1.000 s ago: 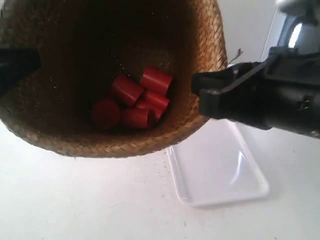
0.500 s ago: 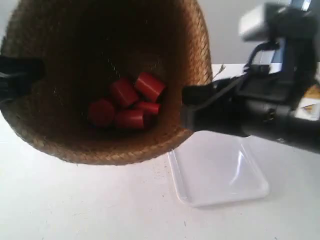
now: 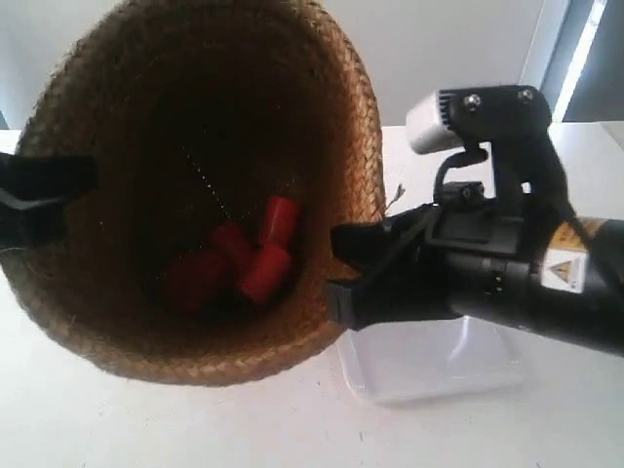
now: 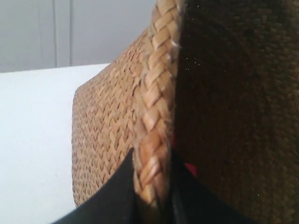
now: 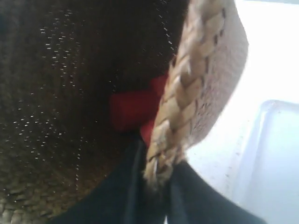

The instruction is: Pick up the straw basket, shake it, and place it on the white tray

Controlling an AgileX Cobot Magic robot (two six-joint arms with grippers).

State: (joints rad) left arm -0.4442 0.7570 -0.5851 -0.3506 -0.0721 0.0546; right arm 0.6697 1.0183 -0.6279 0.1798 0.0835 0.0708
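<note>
Hands: left hand [image 4: 153, 193] clamped on braided rim of straw basket [image 3: 195, 366], one finger inside, one outside; right hand [image 5: 156, 186] pinches opposite rim same way. I see basket held up betw both, mouth tipped toward ext cam, above table [image 3: 97, 429], overlapping white tray [image 3: 439, 375]. Brown weave, flared round rim, dark interior, red cylinders [image 3: 258, 268] at bottom. On arm [image 3: 526, 283] at ext view's right, yellow warning sticker [image 3: 564, 268]; text unreadable.
</note>
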